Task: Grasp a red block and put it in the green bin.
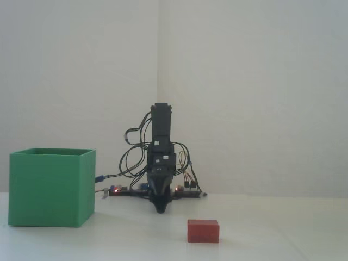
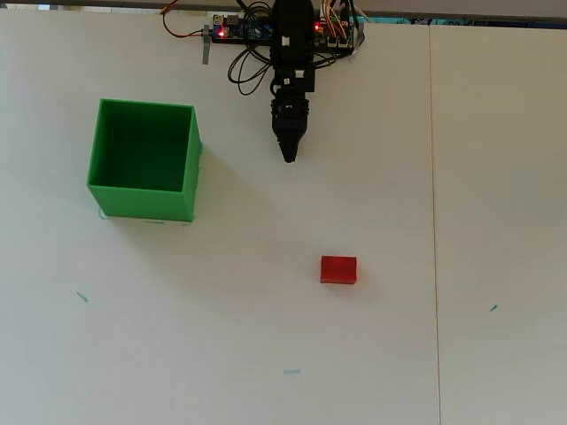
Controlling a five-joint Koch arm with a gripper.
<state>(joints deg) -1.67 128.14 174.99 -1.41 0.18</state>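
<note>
While my fingers (image 2: 289, 158) are pinching together on nothing, I'm hanging well apart from the red block (image 2: 338, 269), which is lying on the table (image 2: 496, 177); the green bin (image 2: 106, 190) is sitting farther off, to its upper left in the overhead view.

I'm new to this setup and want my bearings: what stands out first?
The big green bin at the left of the overhead view, open and empty. A small red block lies alone mid-table, and the black arm's gripper points down near its base, far from both.
</note>
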